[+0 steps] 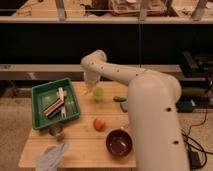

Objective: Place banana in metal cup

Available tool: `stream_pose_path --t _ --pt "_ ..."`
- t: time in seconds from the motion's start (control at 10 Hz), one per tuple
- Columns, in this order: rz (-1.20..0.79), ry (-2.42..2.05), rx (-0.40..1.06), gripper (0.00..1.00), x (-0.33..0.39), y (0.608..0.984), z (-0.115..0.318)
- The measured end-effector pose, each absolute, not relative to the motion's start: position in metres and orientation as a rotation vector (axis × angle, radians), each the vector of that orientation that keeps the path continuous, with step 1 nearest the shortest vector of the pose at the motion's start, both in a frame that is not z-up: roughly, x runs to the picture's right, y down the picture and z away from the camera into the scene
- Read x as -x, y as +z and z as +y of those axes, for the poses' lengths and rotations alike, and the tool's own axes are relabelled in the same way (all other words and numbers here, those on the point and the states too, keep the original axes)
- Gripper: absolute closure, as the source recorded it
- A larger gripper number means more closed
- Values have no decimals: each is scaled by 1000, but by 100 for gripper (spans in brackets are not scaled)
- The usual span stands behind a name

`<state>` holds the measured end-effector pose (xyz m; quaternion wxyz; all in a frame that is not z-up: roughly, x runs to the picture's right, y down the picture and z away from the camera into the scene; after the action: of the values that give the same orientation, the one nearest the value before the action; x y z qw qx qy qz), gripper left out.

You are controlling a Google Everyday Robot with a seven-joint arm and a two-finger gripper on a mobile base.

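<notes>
Gripper (90, 86) down at the back of the table (85, 150), between tray (40, 95) and green cup (98, 93).
We see it closed, probably pinching the banana (89, 92), a pale bit at its tip; view poor. Metal cup (56, 131) sits well apart, just before the tray.

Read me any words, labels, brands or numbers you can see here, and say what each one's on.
None can be read.
Packages on the top shelf: print too blurred.
Striped item in the green tray: pattern only, no letters.
White arm and its shut gripper, beside the light green cup: no markings seen.
</notes>
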<state>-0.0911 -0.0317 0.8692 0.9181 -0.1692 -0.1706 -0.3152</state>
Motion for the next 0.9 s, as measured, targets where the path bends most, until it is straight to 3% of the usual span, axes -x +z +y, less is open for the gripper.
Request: stream_pose_path --t 0.5,0.9 --pt "-381 -846 184 100 119 770 -25" --pt "-412 -872 173 100 123 764 -22"
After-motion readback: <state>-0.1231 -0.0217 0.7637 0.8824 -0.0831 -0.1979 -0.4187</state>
